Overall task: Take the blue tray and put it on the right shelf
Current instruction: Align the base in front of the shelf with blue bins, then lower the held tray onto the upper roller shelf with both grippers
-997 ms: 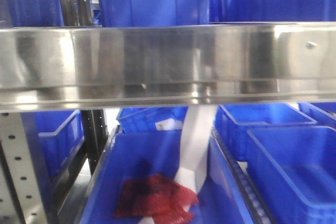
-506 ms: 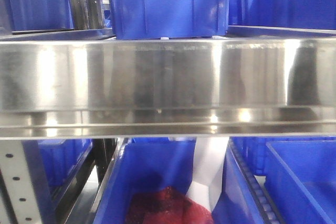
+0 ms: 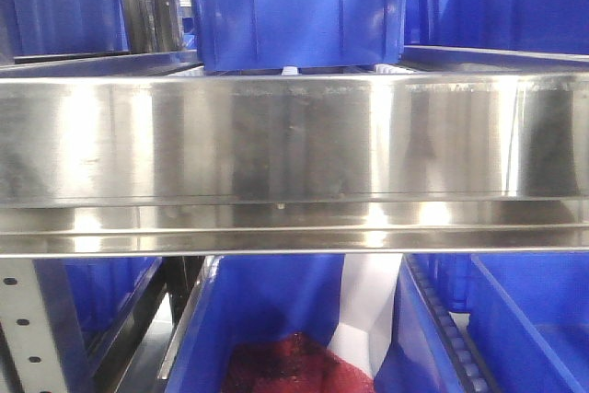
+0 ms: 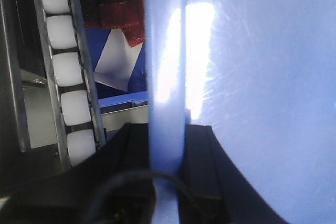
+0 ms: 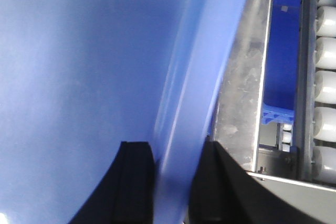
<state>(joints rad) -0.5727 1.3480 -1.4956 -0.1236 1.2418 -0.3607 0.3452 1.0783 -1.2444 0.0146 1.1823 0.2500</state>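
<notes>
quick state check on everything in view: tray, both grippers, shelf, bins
blue tray, gripped by its rim on two sides
left gripper, jaws shut on the tray rim
right gripper, jaws shut on the tray rim
right shelf, loaded, a deep blue bin stands on it
lower blue bin, open, holds red mesh and a white sheet

The front view is unevenly bright. The right shelf (image 3: 294, 149) shows soft vertical glare bands at left and right, small hot spots along its lower lip, and dim shadow at the lower left. In the left wrist view a blown-out white reflection streaks the blue tray (image 4: 252, 103), which is soft and out of focus. The right wrist view smears the tray's rim, and the rollers (image 5: 326, 45) at right are overexposed.
</notes>
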